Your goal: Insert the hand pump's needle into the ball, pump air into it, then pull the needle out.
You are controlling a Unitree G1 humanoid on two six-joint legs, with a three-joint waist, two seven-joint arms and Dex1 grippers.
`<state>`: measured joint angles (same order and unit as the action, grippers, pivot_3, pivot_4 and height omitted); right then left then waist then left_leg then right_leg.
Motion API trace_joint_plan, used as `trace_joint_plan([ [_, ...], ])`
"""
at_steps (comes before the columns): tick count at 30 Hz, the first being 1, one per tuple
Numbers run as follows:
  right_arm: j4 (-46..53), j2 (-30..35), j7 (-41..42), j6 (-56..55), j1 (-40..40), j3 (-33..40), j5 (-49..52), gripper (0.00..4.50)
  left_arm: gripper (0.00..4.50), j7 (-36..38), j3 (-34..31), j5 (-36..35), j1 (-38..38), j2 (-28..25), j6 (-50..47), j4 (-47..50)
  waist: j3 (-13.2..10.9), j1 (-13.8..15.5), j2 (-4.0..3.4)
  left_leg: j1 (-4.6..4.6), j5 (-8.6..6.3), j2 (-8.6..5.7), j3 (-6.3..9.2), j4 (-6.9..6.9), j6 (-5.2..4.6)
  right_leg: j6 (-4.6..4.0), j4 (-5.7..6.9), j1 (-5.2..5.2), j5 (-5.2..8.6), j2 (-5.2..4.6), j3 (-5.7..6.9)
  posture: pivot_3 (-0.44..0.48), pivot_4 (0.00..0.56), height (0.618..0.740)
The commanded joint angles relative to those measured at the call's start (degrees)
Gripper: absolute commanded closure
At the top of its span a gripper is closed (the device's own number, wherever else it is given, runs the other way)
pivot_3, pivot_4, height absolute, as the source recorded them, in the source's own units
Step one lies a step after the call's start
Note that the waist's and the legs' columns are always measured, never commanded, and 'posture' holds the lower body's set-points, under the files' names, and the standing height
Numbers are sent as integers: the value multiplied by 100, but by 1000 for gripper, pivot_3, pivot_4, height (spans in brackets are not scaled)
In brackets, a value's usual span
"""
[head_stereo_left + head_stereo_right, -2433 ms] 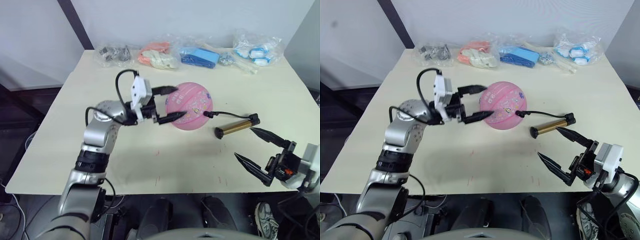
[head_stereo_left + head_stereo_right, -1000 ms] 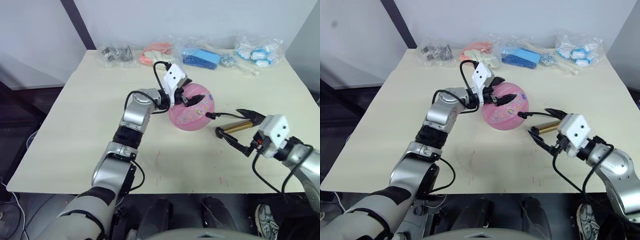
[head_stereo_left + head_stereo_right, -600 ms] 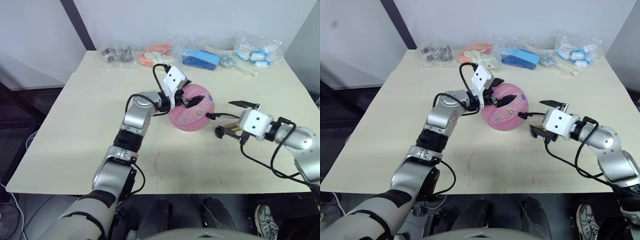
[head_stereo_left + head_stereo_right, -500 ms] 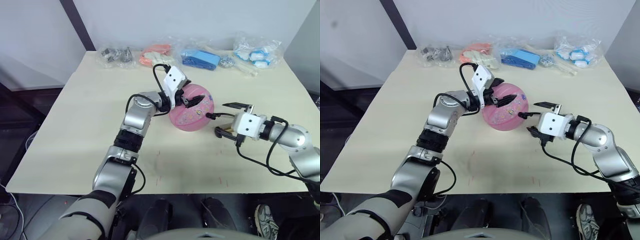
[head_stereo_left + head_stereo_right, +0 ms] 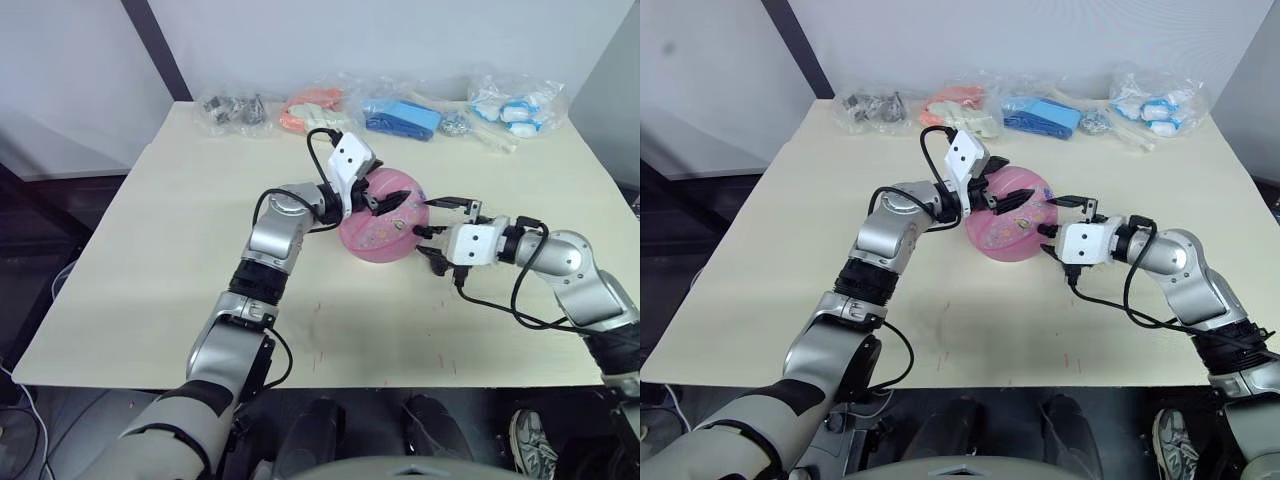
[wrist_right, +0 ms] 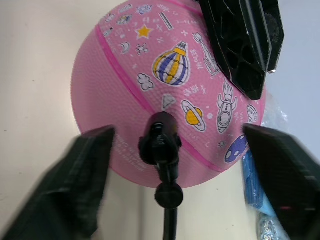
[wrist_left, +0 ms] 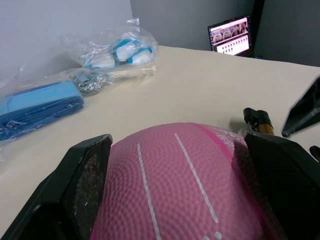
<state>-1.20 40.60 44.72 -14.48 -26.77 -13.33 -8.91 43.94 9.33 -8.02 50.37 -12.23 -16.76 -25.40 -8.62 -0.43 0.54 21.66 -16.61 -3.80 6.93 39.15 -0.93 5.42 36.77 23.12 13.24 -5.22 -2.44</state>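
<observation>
The pink ball (image 5: 385,228) with cartoon prints rests mid-table. My left gripper (image 5: 392,202) is shut on the ball, its pads (image 7: 85,185) pressed against both sides near the top. The hand pump's gold barrel end (image 7: 260,122) lies just right of the ball, mostly covered by my right wrist. Its black hose (image 6: 170,215) ends in a black fitting (image 6: 160,142) set against the ball's side; the needle itself is hidden. My right gripper (image 5: 433,230) is open, one finger on each side of that fitting, touching nothing.
Several clear plastic bags line the table's far edge: metal parts (image 5: 232,107), pink and white items (image 5: 315,108), blue items (image 5: 400,115), blue-white items (image 5: 512,100). A lit laptop screen (image 7: 229,36) stands beyond the table. Bare tabletop (image 5: 350,320) lies in front of the ball.
My left gripper came in from the left and closed on the ball. My right gripper travelled from the front right corner over the pump to the hose fitting, staying open.
</observation>
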Motion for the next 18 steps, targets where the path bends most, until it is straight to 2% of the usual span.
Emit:
trace_joint_plan([
  [1, -19, -23, 3, -244, -124, 42, -51, 2248, 0, 6, 319, 279, -258, 65, -303, -420, 0, -1, 0, 0, 0, 0, -1, 0, 0, 0, 0, 0, 0, 0, 0, 0, 150, 740],
  [4, -62, -38, 44, -318, -102, 59, -45, 3806, 0, -25, 302, 268, -272, 72, -318, -391, 0, -4, 0, 0, 0, 0, 0, 0, 0, 0, 0, 0, 0, 0, -1, 0, 150, 740],
  [5, -53, -53, 66, -319, -87, 69, -9, 4097, 0, -35, 296, 262, -280, 73, -318, -383, 0, -5, 0, 0, 0, 0, -1, 0, 0, 0, 0, 0, 0, 0, -1, 0, 150, 740],
  [9, 77, -123, 156, -69, 53, 125, 192, 4131, 0, -69, 300, 282, -299, 72, -272, -388, 1, -4, 0, 0, 0, 0, 0, 0, 0, 0, 0, 0, 0, 0, 0, 0, 150, 740],
  [18, 1400, -565, 165, 2459, 1013, 699, 1603, 4131, 0, -411, 436, 619, -609, 102, 197, -387, 34, 89, -11, 0, -1, -2, 2, -1, -1, 0, -2, -2, 0, -3, -1, 0, 150, 740],
])
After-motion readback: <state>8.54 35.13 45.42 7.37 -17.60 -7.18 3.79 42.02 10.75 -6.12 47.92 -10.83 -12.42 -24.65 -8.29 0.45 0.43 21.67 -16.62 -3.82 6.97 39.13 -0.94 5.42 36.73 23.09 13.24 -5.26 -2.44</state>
